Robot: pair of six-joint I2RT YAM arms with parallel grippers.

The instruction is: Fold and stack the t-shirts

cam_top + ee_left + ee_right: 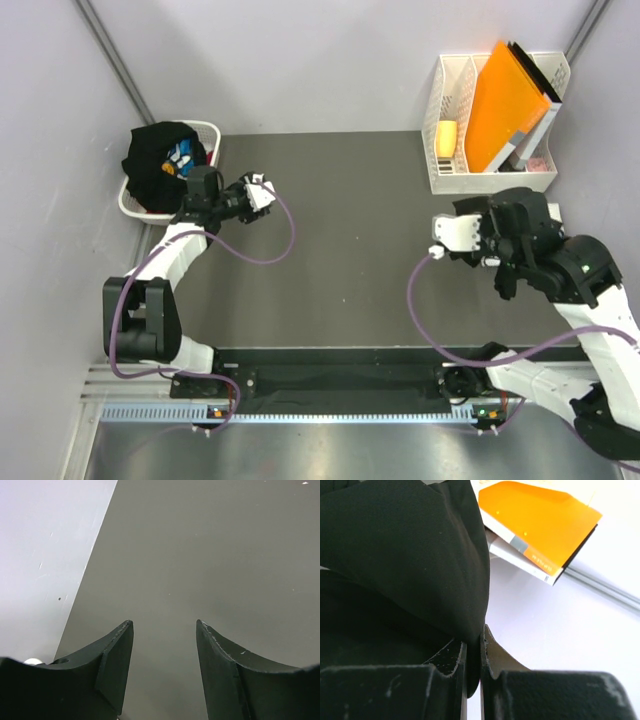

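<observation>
To my left, a pale wall runs along the edge of the grey table, and at the far-left corner stands a white laundry basket. My left arm reaches out just beside it. At the far right a white mesh file rack stands close behind my right arm.

The basket holds a printed black tee, bunched in a heap that rises above the rim, with a patch of blue and white print facing up. The rack holds an orange folder leaning at a tilt, a dark folder behind it, and a small yellow object in the left compartment.

My left gripper stands moderately wide, and the matte grey tabletop shows between its dark, curved fingers.

My right gripper is pinched nearly closed on a black tee. A soft fold of its plain cotton is caught between the scuffed fingertips and bulges up and to the left, filling much of that wrist view. Past the cloth I see the folder's glossy orange corner. From overhead I cannot tell this tee apart from my black arm.
</observation>
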